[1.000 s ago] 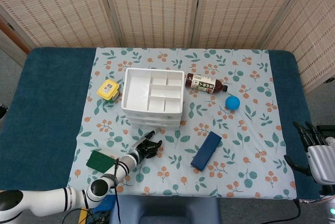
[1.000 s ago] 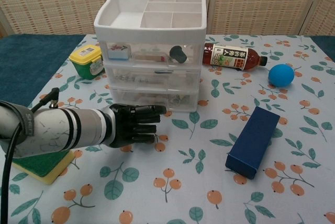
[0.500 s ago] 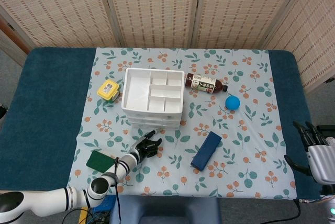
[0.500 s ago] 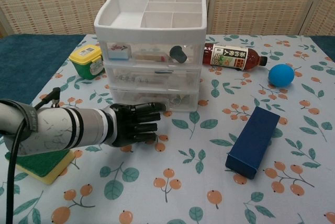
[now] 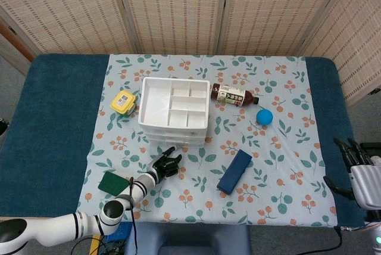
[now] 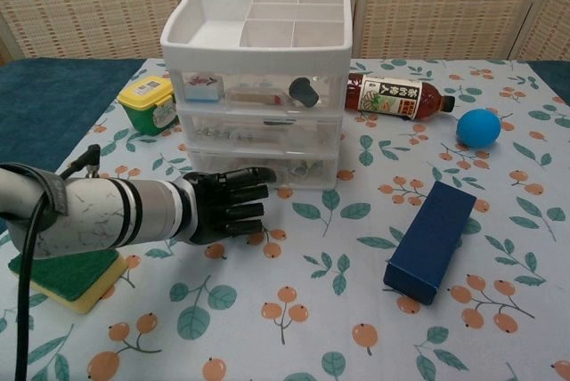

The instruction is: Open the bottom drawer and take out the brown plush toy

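The white drawer unit [image 6: 256, 87] stands mid-table with three clear drawers, all closed. Its bottom drawer [image 6: 303, 168] shows only blurred contents, and I cannot make out a brown plush toy. My left hand [image 6: 227, 206] is black and reaches in from the left with fingers stretched out. Its fingertips [image 6: 264, 174] lie at the lower front of the bottom drawer and hold nothing. From above, the left hand [image 5: 166, 164] sits just before the drawer unit [image 5: 174, 109]. My right hand [image 5: 360, 168] hangs open at the table's right edge, away from everything.
A yellow box [image 6: 151, 101] stands left of the drawers. A brown bottle [image 6: 396, 97] lies to their right, with a blue ball [image 6: 478, 127] beyond it. A dark blue box [image 6: 432, 239] lies front right. A green and yellow sponge [image 6: 62, 276] sits under my left forearm.
My left hand has moved only slightly, its fingertips still at the bottom drawer's front. The right hand has not moved.
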Motion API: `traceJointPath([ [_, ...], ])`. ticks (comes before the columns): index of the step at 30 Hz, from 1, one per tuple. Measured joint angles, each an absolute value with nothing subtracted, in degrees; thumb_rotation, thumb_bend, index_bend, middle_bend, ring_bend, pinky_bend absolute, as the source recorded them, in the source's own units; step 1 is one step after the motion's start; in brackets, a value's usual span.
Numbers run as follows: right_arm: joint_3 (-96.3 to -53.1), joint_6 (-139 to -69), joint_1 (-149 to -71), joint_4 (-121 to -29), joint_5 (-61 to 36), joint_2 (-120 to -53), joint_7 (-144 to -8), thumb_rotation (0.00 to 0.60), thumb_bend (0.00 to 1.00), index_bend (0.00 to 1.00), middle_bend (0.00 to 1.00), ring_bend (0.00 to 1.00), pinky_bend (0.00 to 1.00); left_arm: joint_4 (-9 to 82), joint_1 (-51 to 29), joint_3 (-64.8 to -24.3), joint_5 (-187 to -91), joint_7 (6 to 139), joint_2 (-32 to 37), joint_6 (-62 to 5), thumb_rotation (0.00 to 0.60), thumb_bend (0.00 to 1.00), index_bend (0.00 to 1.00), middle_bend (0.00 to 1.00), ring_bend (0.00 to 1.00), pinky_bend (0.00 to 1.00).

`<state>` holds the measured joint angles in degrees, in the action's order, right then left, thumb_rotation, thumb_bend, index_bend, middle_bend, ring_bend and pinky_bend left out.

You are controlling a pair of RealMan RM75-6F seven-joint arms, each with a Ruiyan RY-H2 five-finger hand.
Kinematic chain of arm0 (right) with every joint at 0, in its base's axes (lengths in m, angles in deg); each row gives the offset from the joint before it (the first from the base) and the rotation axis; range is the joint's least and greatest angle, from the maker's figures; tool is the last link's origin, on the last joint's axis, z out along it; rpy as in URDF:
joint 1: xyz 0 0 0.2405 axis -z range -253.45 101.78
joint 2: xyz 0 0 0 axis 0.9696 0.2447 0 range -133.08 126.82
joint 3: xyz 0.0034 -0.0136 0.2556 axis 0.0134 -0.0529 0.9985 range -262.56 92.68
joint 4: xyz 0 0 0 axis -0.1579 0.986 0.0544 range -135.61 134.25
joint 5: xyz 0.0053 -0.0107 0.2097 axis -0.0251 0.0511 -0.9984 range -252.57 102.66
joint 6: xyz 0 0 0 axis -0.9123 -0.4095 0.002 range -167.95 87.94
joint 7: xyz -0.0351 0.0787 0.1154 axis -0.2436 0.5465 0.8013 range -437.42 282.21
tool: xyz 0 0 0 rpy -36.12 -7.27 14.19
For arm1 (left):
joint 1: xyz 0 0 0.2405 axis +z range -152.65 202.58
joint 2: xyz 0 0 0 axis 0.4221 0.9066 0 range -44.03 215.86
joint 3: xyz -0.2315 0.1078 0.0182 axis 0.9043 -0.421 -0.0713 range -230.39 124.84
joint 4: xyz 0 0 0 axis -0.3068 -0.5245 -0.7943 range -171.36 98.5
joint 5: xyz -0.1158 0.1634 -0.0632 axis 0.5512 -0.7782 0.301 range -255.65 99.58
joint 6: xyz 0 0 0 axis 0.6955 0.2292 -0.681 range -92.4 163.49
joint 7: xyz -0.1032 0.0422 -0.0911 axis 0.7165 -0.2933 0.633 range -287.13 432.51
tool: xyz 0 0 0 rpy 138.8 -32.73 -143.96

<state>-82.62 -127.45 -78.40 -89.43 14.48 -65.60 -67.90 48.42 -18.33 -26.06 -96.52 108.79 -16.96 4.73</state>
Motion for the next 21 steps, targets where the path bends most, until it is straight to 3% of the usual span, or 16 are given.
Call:
traceJointPath([
  [21,-82.6,-127.6,-78.2,-89.1,14.2,-65.6,-67.5,0.600,0.26,0.01,0.13,0.07,0.15,46.1,-20.1,-24.7,-91.4,108.3,-17.8,6.2,0.600,0.50,0.20,1.00,1.00,1.00],
])
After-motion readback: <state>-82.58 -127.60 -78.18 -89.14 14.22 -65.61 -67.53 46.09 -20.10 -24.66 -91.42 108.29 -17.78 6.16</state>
